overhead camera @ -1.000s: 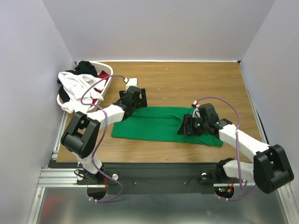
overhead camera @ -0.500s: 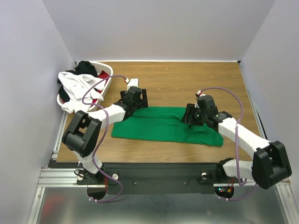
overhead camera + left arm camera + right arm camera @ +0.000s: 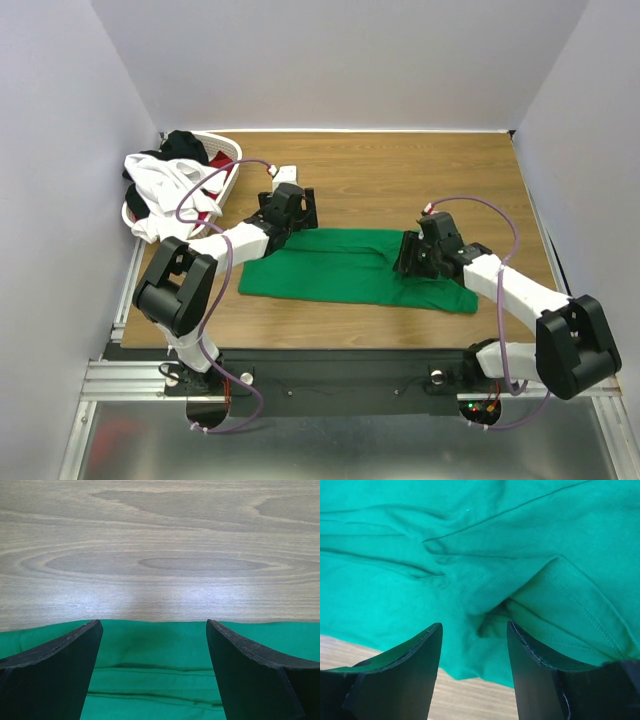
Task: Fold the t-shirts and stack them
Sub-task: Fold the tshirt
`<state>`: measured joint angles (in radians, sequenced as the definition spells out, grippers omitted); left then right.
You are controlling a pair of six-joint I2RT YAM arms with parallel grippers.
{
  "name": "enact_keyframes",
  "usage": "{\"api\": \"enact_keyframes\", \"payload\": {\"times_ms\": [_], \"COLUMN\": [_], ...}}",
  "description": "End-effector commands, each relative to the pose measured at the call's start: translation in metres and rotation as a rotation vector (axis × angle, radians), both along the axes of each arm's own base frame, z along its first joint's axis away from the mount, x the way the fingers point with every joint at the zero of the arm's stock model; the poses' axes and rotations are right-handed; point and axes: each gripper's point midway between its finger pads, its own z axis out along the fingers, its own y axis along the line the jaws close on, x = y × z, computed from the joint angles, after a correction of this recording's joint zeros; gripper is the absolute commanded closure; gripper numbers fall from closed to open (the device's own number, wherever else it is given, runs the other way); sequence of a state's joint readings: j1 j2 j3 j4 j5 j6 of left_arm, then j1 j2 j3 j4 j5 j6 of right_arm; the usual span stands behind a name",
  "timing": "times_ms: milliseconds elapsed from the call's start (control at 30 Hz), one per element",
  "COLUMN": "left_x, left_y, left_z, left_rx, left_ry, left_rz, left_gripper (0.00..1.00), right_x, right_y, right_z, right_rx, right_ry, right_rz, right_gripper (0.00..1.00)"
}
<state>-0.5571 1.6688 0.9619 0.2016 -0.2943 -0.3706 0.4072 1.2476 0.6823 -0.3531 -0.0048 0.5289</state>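
Note:
The green t-shirt (image 3: 345,268) lies folded into a long strip across the middle of the table. My left gripper (image 3: 290,210) is open over its far left edge; the left wrist view shows green cloth (image 3: 155,680) between the fingers (image 3: 60,670) and bare wood beyond. My right gripper (image 3: 418,255) is open over the shirt's right part; the right wrist view shows rumpled green folds (image 3: 485,580) between the fingers (image 3: 540,680). White (image 3: 160,185), black (image 3: 185,145) and red (image 3: 205,215) shirts hang out of the basket.
The white lattice basket (image 3: 225,150) stands at the far left corner. A small white camera housing sits on my left gripper. Grey walls close the table on three sides.
My right gripper has moved a little to the right and farther back over the cloth, and the shirt's right end looks the same. The left arm has barely moved.

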Motion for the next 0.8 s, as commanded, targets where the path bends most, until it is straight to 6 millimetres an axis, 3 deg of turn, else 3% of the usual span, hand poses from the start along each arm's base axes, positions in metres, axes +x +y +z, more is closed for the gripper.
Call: {"api": "enact_keyframes", "payload": {"times_ms": [0, 233, 333, 567, 700, 767], "left_x": [0.010, 0.010, 0.009, 0.010, 0.011, 0.011], "left_y": [-0.007, -0.006, -0.007, -0.009, -0.012, -0.013], "left_z": [0.019, 0.018, 0.017, 0.013, 0.009, 0.007], "left_rx": [-0.018, -0.017, -0.015, -0.015, -0.019, -0.016], "left_ry": [-0.055, -0.053, -0.052, -0.044, -0.035, -0.032], "left_rz": [-0.004, -0.002, -0.002, -0.009, -0.016, -0.020], "left_gripper": [0.03, 0.03, 0.03, 0.03, 0.03, 0.03], "right_x": [0.014, 0.023, 0.023, 0.020, 0.014, 0.007], "right_y": [-0.001, 0.007, 0.017, 0.031, 0.042, 0.046], "right_z": [0.003, -0.007, -0.012, 0.011, 0.016, 0.009], "right_rx": [-0.010, 0.021, 0.058, 0.125, 0.152, 0.162], "right_ry": [-0.046, -0.053, -0.041, -0.119, -0.141, -0.122], "right_rz": [-0.040, -0.035, -0.008, 0.052, 0.120, 0.153], "right_gripper": [0.40, 0.46, 0.53, 0.56, 0.55, 0.55]}}
